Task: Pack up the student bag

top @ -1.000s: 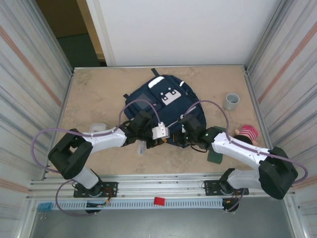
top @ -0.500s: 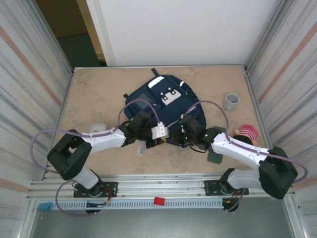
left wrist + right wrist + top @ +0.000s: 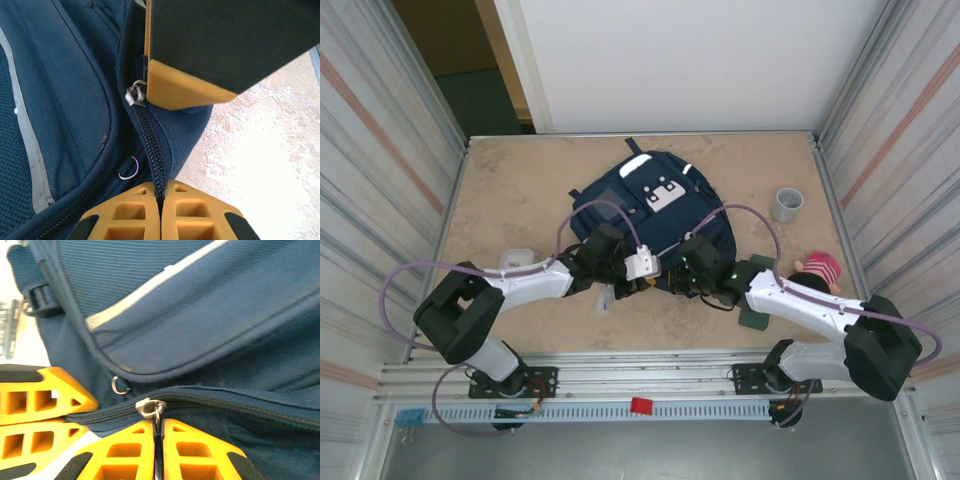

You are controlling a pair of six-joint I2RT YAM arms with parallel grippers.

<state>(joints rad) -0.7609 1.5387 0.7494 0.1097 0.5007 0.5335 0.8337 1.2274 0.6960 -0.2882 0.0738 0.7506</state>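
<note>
The student bag (image 3: 650, 195), navy with white stripes, lies flat in the middle of the table. Both grippers meet at its near edge. My left gripper (image 3: 650, 278) (image 3: 160, 192) is shut on the zipper seam of the bag (image 3: 75, 100). A few centimetres further along that seam sits the metal zipper slider (image 3: 134, 95) (image 3: 149, 407). My right gripper (image 3: 676, 276) (image 3: 158, 429) is shut on the pull ring hanging from that slider. The zipper line looks closed on both sides of the slider. The left gripper's orange fingers (image 3: 45, 390) show at the left of the right wrist view.
A dark green pencil case (image 3: 757, 312) lies under the right forearm. A pink-hatted doll (image 3: 820, 268) and a grey cup (image 3: 787, 204) stand at the right. A clear container (image 3: 517, 258) sits at the left, a small clear item (image 3: 605, 297) near the front. Metal walls close both sides.
The right gripper has shifted a little to the left along the bag's near edge, toward the left gripper. The left arm has held still.
</note>
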